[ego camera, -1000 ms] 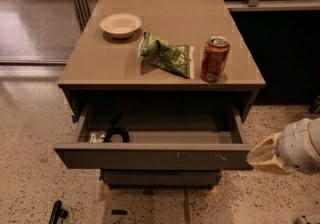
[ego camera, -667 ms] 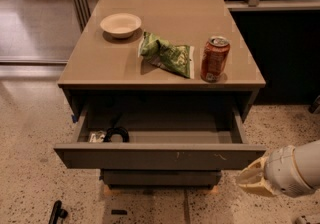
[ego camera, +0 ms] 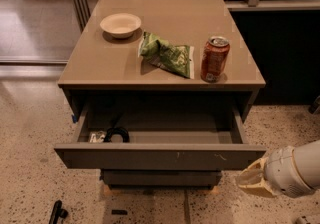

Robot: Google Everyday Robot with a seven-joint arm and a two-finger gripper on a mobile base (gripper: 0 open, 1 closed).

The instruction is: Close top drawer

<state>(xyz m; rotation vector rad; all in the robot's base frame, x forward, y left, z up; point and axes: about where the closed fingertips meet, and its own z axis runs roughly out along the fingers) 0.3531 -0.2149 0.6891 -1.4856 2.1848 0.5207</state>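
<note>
The top drawer of a grey-brown cabinet is pulled well out. Its flat handleless front has small pale scratch marks right of centre. A black coiled item and a small pale object lie in the drawer's left part. My gripper, tan-tipped on a white wrist, hangs low at the right. It is just below and to the right of the drawer front's right corner and does not touch it.
On the cabinet top stand a pale bowl, a green chip bag and a red-brown soda can. A lower drawer front shows beneath. A dark object lies on the speckled floor at the bottom left.
My gripper has moved down and slightly left, from beside the drawer front's right end to below its right corner. The drawer has not moved.
</note>
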